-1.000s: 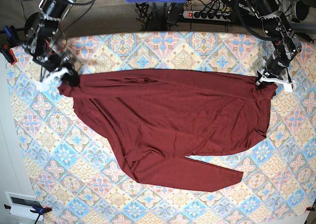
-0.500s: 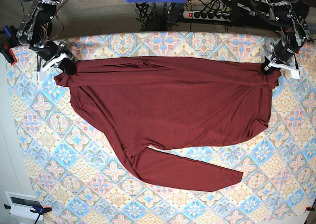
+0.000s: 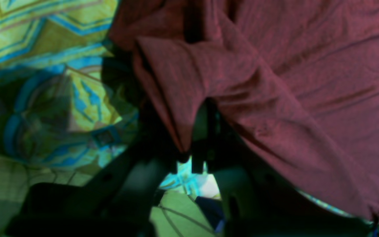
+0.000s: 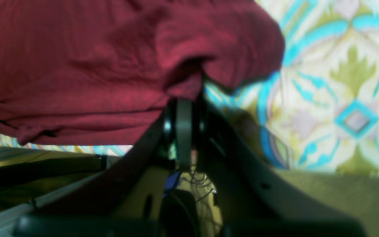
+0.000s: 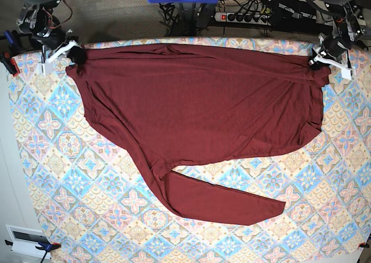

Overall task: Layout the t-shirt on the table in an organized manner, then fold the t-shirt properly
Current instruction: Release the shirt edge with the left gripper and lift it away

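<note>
Gripping one top corner of the t-shirt, the right gripper sits at the far left edge of the table in the base view, its jaws pinched shut on a bunched knot of maroon cloth. Its wrist view shows the same thing close up: the fabric is drawn into a tight pucker right at the closed tips, with the tiled cloth showing just beside them.

From that gripper the shirt runs across the far side of the table as a stretched, fairly flat sheet. Below it, toward the near edge, one long sleeve trails out at a slant, lying on the tiles.

At the far right edge, the left gripper is clamped on the opposite top corner. In its wrist view, a fold of cloth drapes over the dark fingers and hides the tips, while the rest of the shirt spreads away to the side.
</note>
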You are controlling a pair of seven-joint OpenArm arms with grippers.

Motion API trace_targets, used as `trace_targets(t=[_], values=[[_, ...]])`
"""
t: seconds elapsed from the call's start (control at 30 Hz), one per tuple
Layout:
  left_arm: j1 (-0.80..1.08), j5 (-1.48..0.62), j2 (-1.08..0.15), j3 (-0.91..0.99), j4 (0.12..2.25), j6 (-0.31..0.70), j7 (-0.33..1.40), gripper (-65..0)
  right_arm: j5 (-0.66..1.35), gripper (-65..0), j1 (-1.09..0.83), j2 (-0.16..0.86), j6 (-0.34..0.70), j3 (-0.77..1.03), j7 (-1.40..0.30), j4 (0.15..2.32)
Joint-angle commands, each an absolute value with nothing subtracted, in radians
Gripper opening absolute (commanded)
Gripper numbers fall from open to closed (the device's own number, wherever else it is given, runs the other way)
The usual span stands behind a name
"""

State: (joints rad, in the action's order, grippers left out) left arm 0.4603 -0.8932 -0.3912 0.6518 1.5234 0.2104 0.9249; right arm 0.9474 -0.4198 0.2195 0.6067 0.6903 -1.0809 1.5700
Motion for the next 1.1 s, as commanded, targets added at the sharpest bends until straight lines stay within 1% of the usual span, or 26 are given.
trace_targets(t=[0.0, 0.4, 0.53, 0.63, 0.67, 0.73, 0.87, 0.97, 1.07], values=[[0.470, -0.885, -0.421, 0.661, 1.537, 0.205, 0.906, -65.0, 0.977, -65.0, -0.415, 0.240, 0.615, 0.697, -1.053, 1.603], [0.473, -0.881, -0.424, 0.661, 1.535, 0.200, 0.906, -64.8, 0.977, -65.0, -0.407, 0.239, 0.607, 0.693, -1.053, 1.600], [0.475, -0.881, -0.426, 0.661, 1.535, 0.200, 0.911, -64.8, 0.975, -65.0, -0.407, 0.239, 0.564, 0.693, -1.053, 1.600], [0.476, -0.886, -0.426, 0.661, 1.537, 0.200, 0.932, -64.5, 0.975, -65.0, -0.412, 0.239, 0.564, 0.693, -1.053, 1.600], [0.469, -0.888, -0.426, 0.661, 1.537, 0.199, 0.957, -63.5, 0.975, -64.5, -0.414, 0.239, 0.564, 0.693, -1.053, 1.600], [0.467, -0.889, -0.426, 0.662, 1.538, 0.197, 0.986, -60.9, 0.975, -61.8, -0.414, 0.239, 0.562, 0.693, -1.053, 1.600], [0.475, -0.889, -0.420, 0.722, 1.538, 0.197, 0.989, -54.5, 0.975, -52.0, -0.421, 0.239, 0.559, 0.700, -1.053, 1.603], [0.484, -0.889, -0.424, 0.731, 1.538, 0.197, 0.990, -50.4, 0.975, -46.8, -0.441, 0.239, 0.559, 0.700, -1.053, 1.610], [0.504, -0.908, -0.426, 0.733, 1.540, 0.202, 0.990, -44.9, 0.975, -44.9, -0.441, 0.239, 0.562, 0.700, -1.053, 1.610]])
